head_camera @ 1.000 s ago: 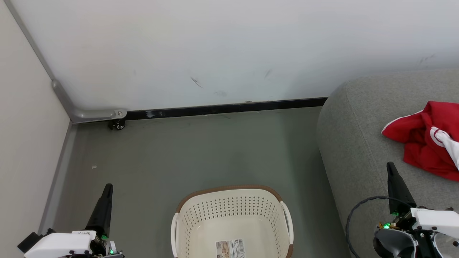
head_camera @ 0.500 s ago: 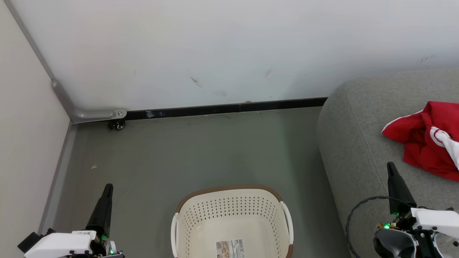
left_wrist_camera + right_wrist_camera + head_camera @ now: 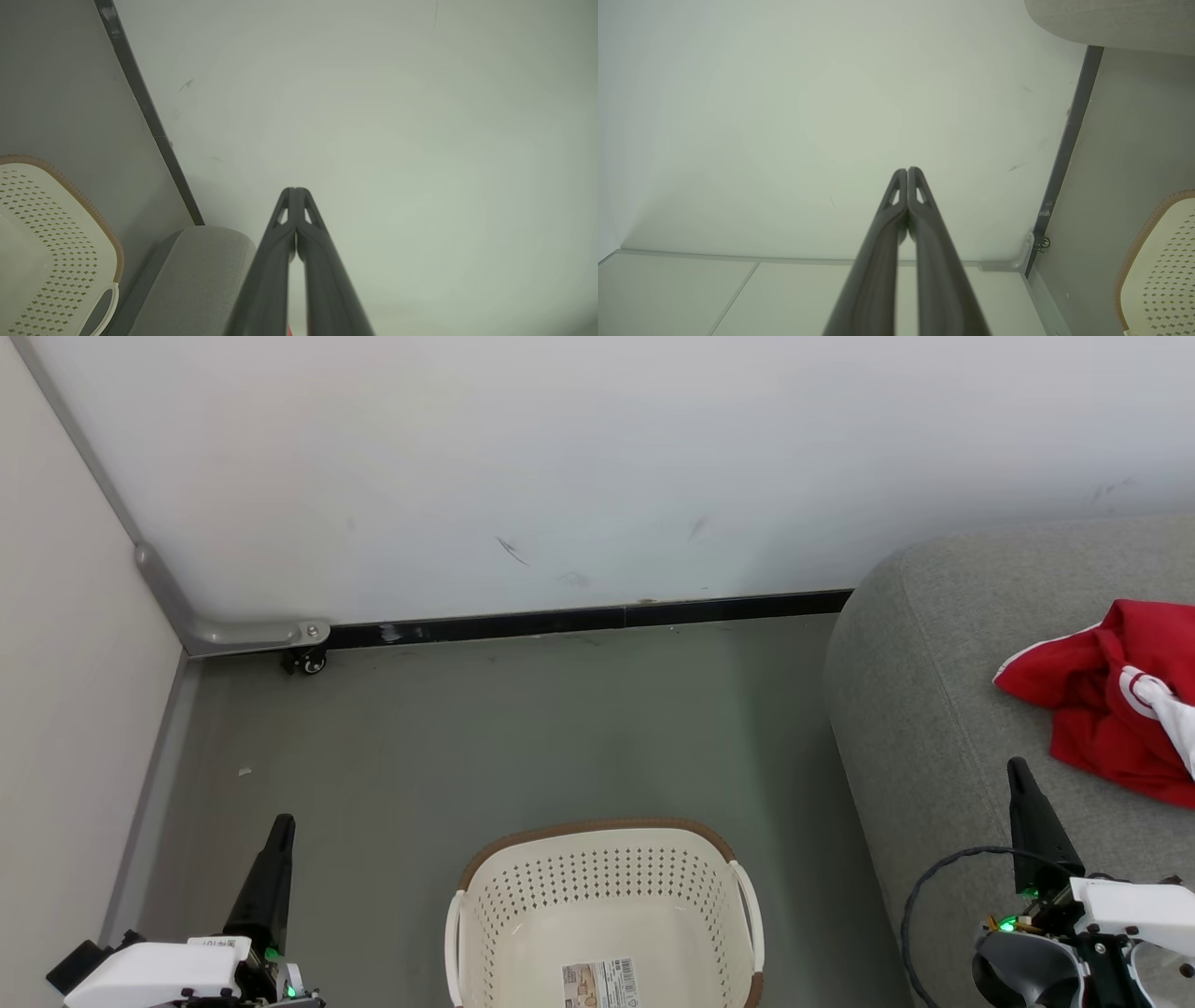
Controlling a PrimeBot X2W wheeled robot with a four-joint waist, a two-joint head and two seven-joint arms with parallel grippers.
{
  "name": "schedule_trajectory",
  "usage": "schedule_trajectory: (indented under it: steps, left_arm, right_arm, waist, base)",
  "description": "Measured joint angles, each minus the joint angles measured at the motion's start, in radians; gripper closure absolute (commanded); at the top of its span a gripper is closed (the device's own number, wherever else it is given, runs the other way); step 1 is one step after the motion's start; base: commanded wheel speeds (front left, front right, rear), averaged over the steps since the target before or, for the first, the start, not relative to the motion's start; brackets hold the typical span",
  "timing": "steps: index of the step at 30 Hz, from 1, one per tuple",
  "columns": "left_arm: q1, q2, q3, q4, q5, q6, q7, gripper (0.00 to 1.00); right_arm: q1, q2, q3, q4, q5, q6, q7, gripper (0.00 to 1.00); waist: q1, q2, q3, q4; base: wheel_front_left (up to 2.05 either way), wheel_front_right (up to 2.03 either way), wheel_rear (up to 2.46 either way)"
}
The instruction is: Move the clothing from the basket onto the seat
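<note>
Label sticker [image 3: 600,983] on bottom of basket [image 3: 597,877], print too small to read; just that sticker inside. Red clothing [image 3: 1102,709] with white trim heaped on seat [image 3: 934,709], right of basket. Wide stretch of floor [image 3: 513,728] between basket rim and wall [image 3: 560,476]. Left fingers [image 3: 266,887] pressed together, empty, left of basket; right fingers [image 3: 1032,831] likewise closed, empty, over the seat near clothing.
</note>
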Motion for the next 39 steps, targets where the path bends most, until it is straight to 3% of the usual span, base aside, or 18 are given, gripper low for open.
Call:
schedule_trajectory:
  steps: [39]
  left_arm:
    - [0.000, 0.000, -0.001, -0.001, 0.000, 0.000, 0.000, 1.00]
  right_arm:
    - [0.000, 0.001, -0.003, 0.001, -0.001, 0.000, 0.006, 1.00]
  waist:
    - [-0.0001, 0.0000, 0.000, 0.000]
  base:
    - [0.00, 0.00, 0.00]
